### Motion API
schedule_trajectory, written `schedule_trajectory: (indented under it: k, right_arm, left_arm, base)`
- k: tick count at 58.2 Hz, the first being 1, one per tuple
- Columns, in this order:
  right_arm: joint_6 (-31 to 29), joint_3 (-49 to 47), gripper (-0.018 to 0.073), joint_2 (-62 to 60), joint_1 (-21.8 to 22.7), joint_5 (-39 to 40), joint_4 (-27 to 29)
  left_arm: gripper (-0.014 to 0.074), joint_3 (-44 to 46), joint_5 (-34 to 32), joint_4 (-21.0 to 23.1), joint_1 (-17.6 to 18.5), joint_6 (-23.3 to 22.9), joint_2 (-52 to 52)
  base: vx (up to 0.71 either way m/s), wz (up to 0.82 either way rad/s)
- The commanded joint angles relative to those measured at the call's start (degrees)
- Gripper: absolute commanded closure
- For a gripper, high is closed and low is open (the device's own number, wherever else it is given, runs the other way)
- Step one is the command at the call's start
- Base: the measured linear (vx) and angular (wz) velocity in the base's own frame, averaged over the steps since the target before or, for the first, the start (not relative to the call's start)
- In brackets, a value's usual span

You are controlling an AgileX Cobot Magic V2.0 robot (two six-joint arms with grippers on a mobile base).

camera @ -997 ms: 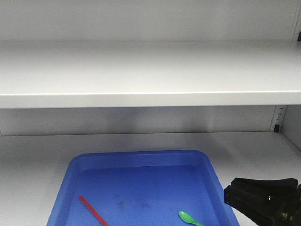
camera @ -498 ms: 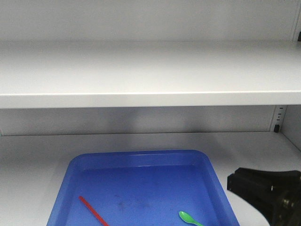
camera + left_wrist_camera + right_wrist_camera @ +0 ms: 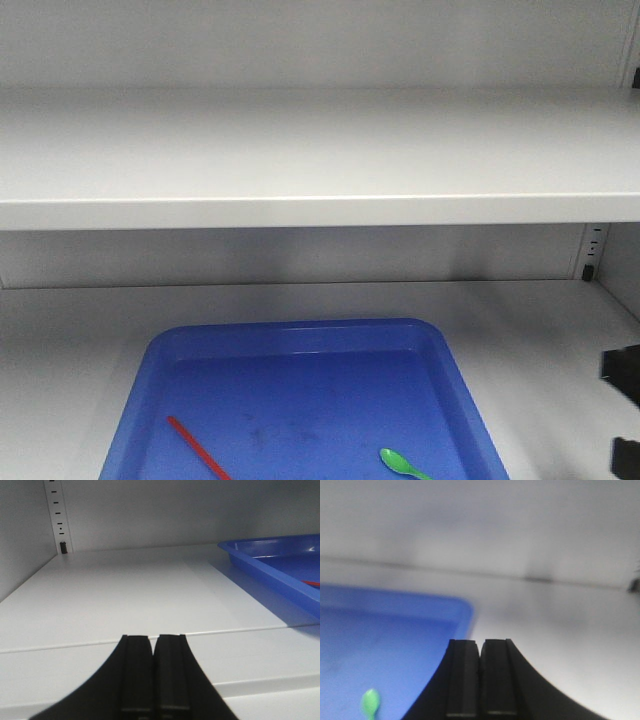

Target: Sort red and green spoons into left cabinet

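Red spoon [image 3: 198, 448] and green spoon [image 3: 402, 463]: laid apart in the blue tray [image 3: 300, 340] on the cabinet [image 3: 300, 160] counter. Left gripper [image 3: 154, 652], right gripper [image 3: 480, 655]: jaws pressed together, nothing held.

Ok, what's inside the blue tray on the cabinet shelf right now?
Inside the blue tray lie a red spoon on the left and a green spoon on the right, well apart. The tray's near end and both spoons run out of the picture below, so that part can't be seen.
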State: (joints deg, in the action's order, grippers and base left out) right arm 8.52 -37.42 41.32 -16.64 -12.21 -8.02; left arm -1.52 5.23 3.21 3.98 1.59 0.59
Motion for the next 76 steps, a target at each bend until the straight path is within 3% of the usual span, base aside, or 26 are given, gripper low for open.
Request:
schedule_trajectory:
  k: [1, 11, 19, 26, 39, 76]
  right_arm:
    - [6.5, 2.2, 0.0562, -3.5, 0.3, 9.4, -7.3]
    - [3.5, 15.5, 0.0562, -12.4, 0.3, 20.8, -2.0]
    - [-0.4, 26.3, 0.0562, -20.8, 0.4, 24.7, 4.4]
    - [-0.8, 33.8, 0.0562, -30.1, 5.8, 23.9, 6.6]
    - [-0.3, 38.3, 0.0562, -40.4, 12.3, 23.6, 5.9]
    - [-0.3, 39.6, 0.0562, -42.6, 12.2, 20.1, 4.9]
  left_arm:
    - [0.0596, -1.0, -4.5, 0.0, -0.2, -0.4, 1.1]
    - [0.0596, -1.0, -4.5, 0.0, -0.2, -0.4, 1.1]
    - [0.0596, -1.0, -4.5, 0.0, -0.2, -0.4, 1.1]
    - [0.0596, -1.0, -4.5, 0.0, -0.2, -0.4, 1.1]
    - [0.0596, -1.0, -4.5, 0.0, -0.2, -0.4, 1.1]
    - [0.0596, -1.0, -4.3, 0.0, -0.2, -0.4, 1.1]
  base:
    - [0.00, 0.00]
    - [0.00, 0.00]
    - [0.00, 0.00]
    - [0.00, 0.00]
    - [0.00, 0.00]
    - [0.00, 0.00]
